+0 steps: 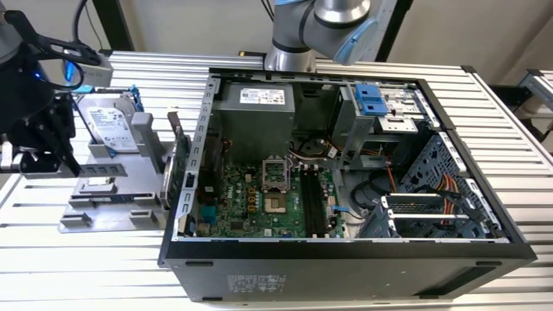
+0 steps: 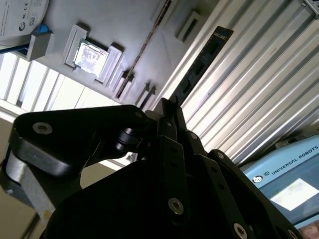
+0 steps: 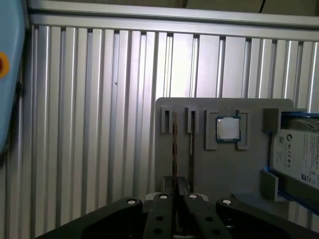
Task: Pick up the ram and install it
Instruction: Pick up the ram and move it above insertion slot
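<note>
The claw (image 3: 175, 183) is pinching the ram (image 2: 199, 64). Its two fingers are pressed close on the thin stick, and the stick pokes out from between the tips. In the second wrist view the flat side of the ram shows. It is dark and has a row of chips on it. In the first wrist view its thin edge looks like a line running away from the tips.

The ram hangs in the air over the gray tray (image 3: 224, 169) and the ribbed metal table (image 3: 89, 124). It is not in the computer.

A second stick (image 3: 192, 139) stands on its edge in a slot of the tray. Just beside that slot a small square chip (image 3: 228, 128) lies flat in its own holder. Past the chip, at the end of the tray, a silver drive (image 3: 299, 154) sits in a blue frame.

In the exterior view the claw is at the exterior view's left, up above the tray. The tray lies on the table just beside the open computer box (image 1: 346, 259). Inside the box is a green board (image 1: 250, 201) with long dark slots (image 1: 313, 201). The ram is well apart from those slots. A gray and blue robot arm (image 1: 320, 26) stands behind the box.
</note>
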Controlling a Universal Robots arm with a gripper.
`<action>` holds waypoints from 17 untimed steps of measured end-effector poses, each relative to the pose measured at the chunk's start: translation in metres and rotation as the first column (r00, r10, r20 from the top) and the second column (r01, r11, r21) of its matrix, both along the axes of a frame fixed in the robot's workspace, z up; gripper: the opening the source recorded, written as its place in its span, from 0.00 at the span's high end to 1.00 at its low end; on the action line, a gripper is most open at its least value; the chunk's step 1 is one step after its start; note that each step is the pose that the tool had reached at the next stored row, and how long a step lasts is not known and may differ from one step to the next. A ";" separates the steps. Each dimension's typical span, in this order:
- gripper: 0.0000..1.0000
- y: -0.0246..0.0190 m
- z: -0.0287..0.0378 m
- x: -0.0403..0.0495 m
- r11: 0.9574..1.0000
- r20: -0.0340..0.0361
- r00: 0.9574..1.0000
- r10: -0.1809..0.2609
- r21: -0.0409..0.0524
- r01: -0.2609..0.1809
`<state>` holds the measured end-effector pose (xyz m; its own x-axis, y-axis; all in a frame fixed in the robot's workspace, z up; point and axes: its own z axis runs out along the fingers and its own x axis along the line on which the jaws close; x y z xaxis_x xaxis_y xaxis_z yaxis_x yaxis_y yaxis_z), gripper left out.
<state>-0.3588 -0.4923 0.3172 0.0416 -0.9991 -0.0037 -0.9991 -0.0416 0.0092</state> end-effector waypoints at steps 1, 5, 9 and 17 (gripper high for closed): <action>1.00 0.0001 0.0008 0.0000 1.000 0.000 1.000 0.000 0.000 0.000; 1.00 0.0012 0.0033 0.0000 1.000 0.000 1.000 0.000 0.000 0.000; 1.00 0.0029 0.0063 -0.0001 1.000 0.000 1.000 0.000 0.000 0.000; 1.00 0.0044 0.0157 -0.0001 1.000 0.000 1.000 0.000 0.000 0.000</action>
<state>-0.3589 -0.4879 0.3329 0.0414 -0.9991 -0.0038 -0.9991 -0.0415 0.0087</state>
